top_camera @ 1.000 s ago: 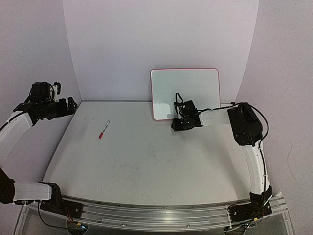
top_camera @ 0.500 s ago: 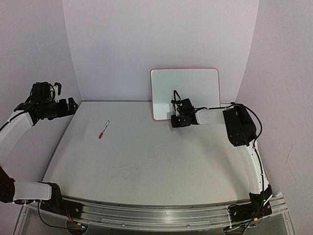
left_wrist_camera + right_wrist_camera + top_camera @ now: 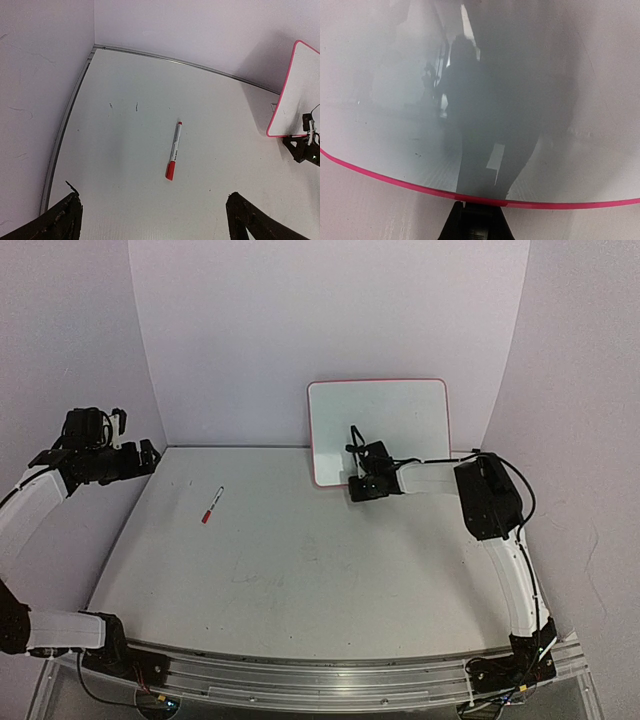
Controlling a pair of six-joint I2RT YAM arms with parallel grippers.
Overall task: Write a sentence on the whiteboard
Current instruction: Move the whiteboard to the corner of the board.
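The whiteboard leans upright against the back wall, white with a pink-red rim. It also shows in the left wrist view and fills the right wrist view, where it carries only reflections and a few dark specks. No sentence shows on it. My right gripper is shut, its tip against the board's bottom rim. My left gripper is open and empty, raised at the far left. A red-capped marker lies on the table below it.
The white table is walled at the back and on both sides. A metal rail runs along the near edge. Faint marks show on the table near the far left corner.
My right gripper has moved a little left and toward the board's bottom rim. The left arm, the marker and the board have not moved.
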